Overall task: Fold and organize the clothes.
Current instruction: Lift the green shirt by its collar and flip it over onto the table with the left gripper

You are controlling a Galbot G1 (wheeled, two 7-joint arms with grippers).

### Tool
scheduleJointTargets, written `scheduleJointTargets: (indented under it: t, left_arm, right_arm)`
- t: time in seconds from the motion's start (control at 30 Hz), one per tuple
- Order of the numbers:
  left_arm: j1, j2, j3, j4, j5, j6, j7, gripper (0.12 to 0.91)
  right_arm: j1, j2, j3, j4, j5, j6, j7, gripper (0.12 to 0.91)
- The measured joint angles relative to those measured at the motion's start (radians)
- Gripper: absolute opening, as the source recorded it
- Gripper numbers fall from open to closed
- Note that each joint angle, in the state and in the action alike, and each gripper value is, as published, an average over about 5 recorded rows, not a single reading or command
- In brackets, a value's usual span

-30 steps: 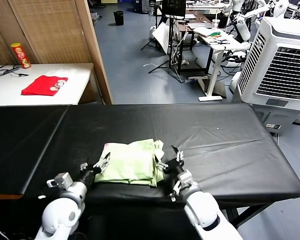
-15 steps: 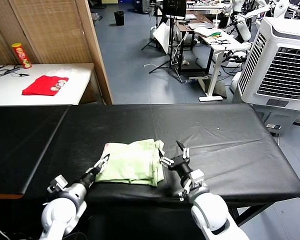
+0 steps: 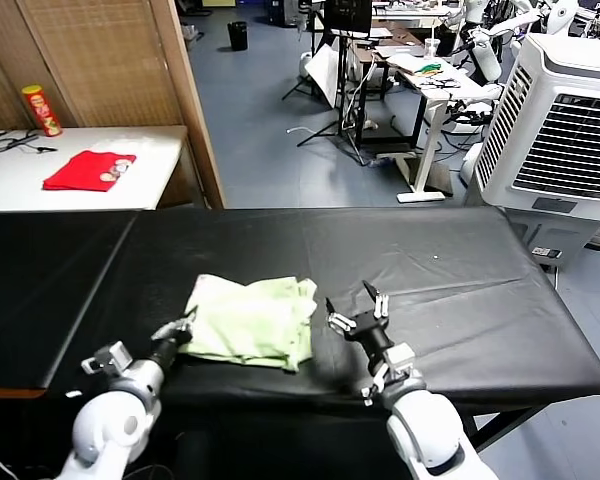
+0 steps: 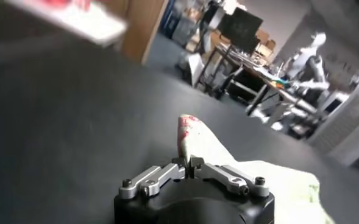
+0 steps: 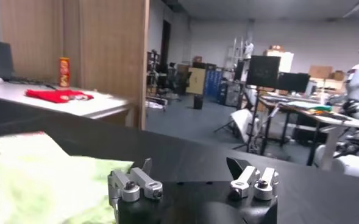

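The pale green shirt (image 3: 250,318) lies folded and rumpled on the black table (image 3: 460,270), toward its front edge. My left gripper (image 3: 175,330) is at the shirt's near left corner and is shut on it. In the left wrist view the jaws (image 4: 187,163) pinch a raised fold of the shirt (image 4: 185,134) that shows a red-white print. My right gripper (image 3: 358,308) stands open just right of the shirt, apart from it, with nothing between its fingers. The right wrist view shows that gripper (image 5: 194,167) open, with the shirt (image 5: 33,176) off to one side.
A white side table (image 3: 20,185) at the back left holds a small red garment (image 3: 88,170) and a tall can (image 3: 42,110). A wooden partition (image 3: 130,60) stands behind the table. A large white cooler (image 3: 565,130) stands at the right.
My left gripper has shut on the shirt's near left corner and drawn it leftward; the shirt has shifted left. My right gripper has moved away from the shirt's right edge, still open.
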Motion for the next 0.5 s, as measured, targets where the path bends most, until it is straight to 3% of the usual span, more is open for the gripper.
scheduleJointTargets:
  t: [0.13, 0.37, 0.5]
  left_arm:
    - [0.016, 0.093, -0.052, 0.009, 0.115, -0.013, 0.016, 0.155]
    - [0.052, 0.298, -0.19, 0.032, 0.226, -0.035, 0.018, 0.155]
    - [0.077, 0.353, -0.238, -0.003, 0.286, -0.025, 0.009, 0.155]
  right_arm:
    - [-0.008, 0.007, 0.011, 0.004, -0.004, 0.0, 0.004, 0.798]
    - [-0.014, 0.015, 0.016, 0.005, -0.001, 0.0, 0.005, 0.798]
    - [-0.015, 0.014, 0.017, 0.005, 0.0, 0.002, 0.003, 0.798]
